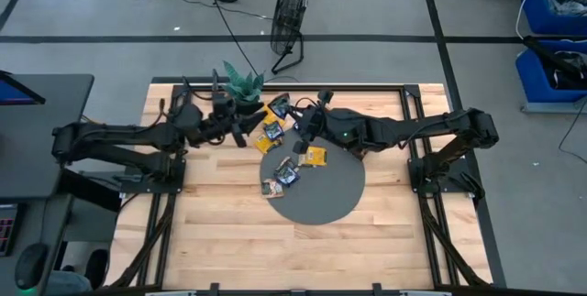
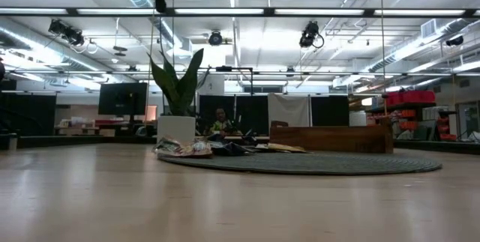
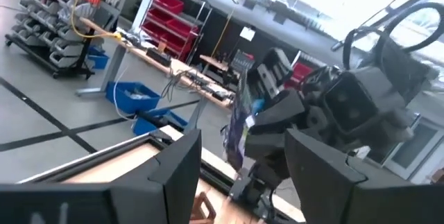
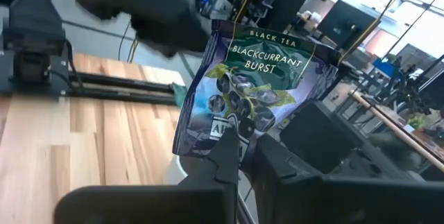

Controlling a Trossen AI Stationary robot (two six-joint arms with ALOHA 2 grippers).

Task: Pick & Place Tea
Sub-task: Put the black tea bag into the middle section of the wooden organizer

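The right gripper [image 4: 239,156] is clamped on the lower edge of a dark blue tea packet [image 4: 246,89], label reading "Black Tea Blackcurrant Burst", holding it upright and clear of the surface [image 1: 220,241]. From above, that gripper [image 1: 295,120] sits over the far edge of the round grey mat [image 1: 326,195], with the held packet [image 1: 279,106] just beyond it, near the plant [image 1: 243,83]. The left gripper [image 3: 232,165] has its fingers [image 3: 177,165] spread apart with nothing between them; it hangs beside the plant, close to the right one and facing it, so the lifted packet [image 3: 239,123] shows edge-on in its wrist view. From above the left gripper [image 1: 240,129] is just left of the packets. The remaining packets [image 1: 292,154], yellow and dark, lie scattered on the mat's far-left part, some overlapping. At surface level they form a low heap [image 2: 225,148] in front of the plant's white pot [image 2: 177,128]
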